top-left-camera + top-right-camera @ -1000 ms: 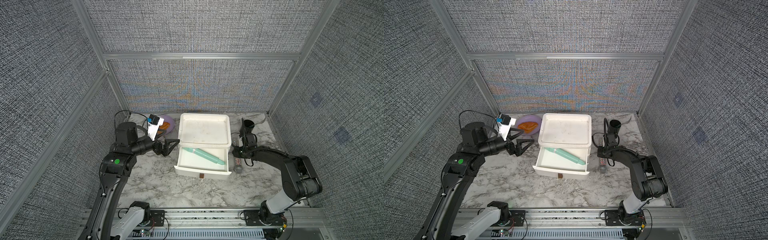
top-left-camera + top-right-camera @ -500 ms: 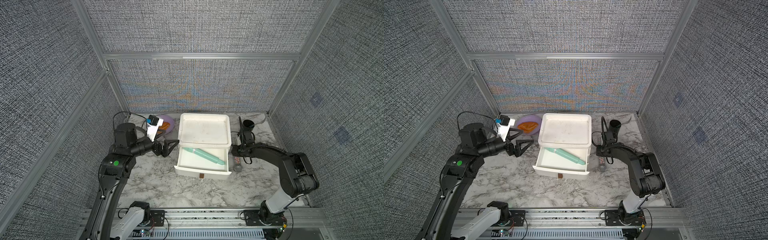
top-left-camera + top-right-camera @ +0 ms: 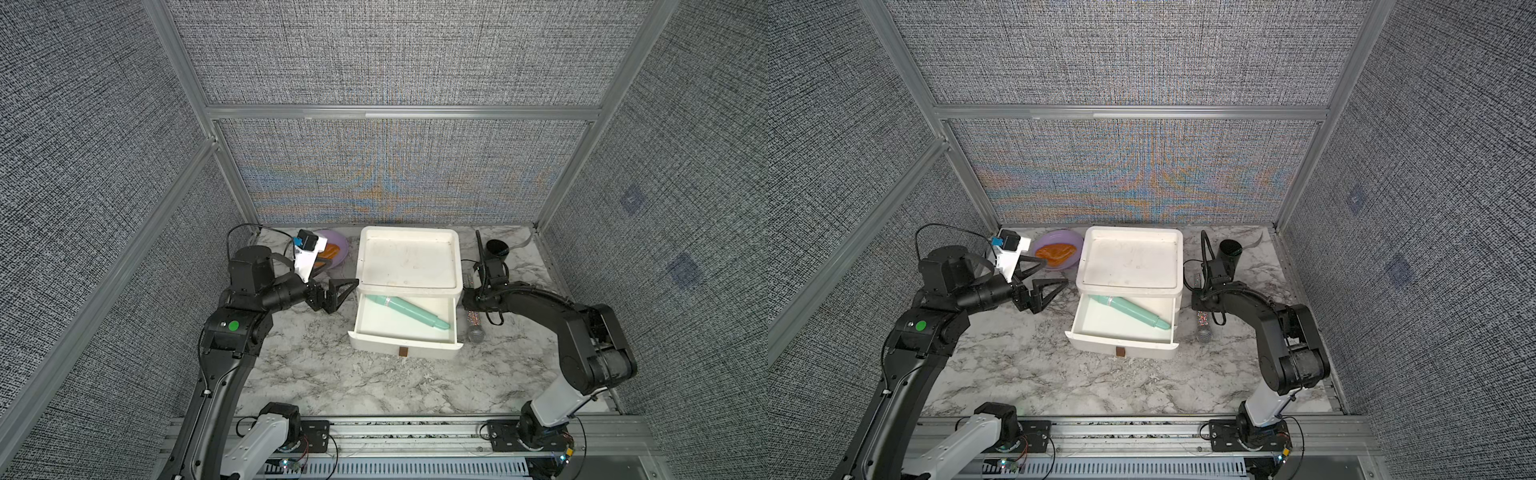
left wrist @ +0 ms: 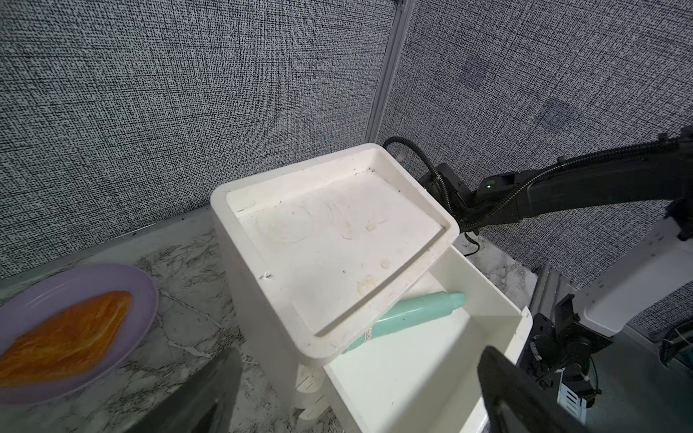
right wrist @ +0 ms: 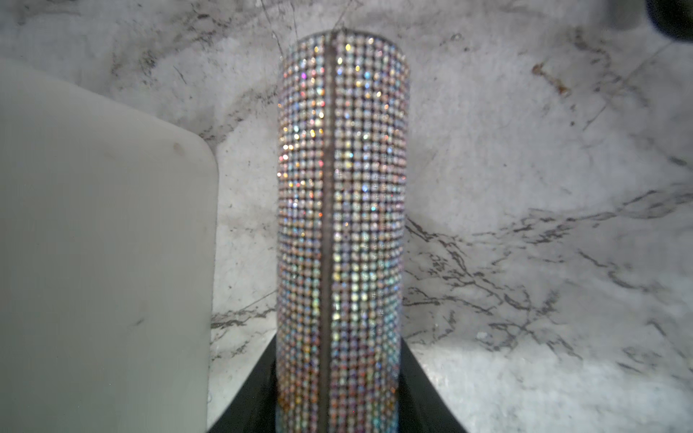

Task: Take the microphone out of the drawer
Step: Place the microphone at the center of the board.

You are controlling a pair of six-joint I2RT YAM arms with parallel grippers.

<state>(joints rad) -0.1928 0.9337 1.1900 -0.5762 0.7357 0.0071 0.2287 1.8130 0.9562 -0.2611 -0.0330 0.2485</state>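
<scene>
1. My right gripper [image 5: 337, 397] is down at the tabletop. Its two black fingers [image 5: 251, 405] lie against either side of the rhinestone microphone [image 5: 339, 210], closed on its handle.
2. The microphone lies flat on the marble tabletop [image 3: 316, 374], outside the drawer [image 3: 405, 352]. It runs just beside the right wall of the white drawer unit [image 3: 409, 233]. In both top views its mesh head [image 3: 1202, 333] points toward the front of the table.
3. Only a narrow strip of marble separates the handle from the unit's rounded corner [image 5: 202, 157]. On the handle's other side the marble is wider, and a black cup [image 3: 497, 248] stands near the back wall.
4. The drawer is pulled out toward the front edge. A mint-green cylinder [image 3: 409, 312] lies diagonally inside it.
5. My left gripper [image 3: 1056, 272] hangs above the table at the unit's upper left edge, jaws spread wide and holding nothing. I cannot tell whether a fingertip touches that edge.
6. Behind my left gripper, a purple plate [image 3: 1059, 237] with an orange food piece [image 3: 1057, 252] sits just beside the unit's back left corner.
7. A broad stretch of marble lies in front of the drawer.
</scene>
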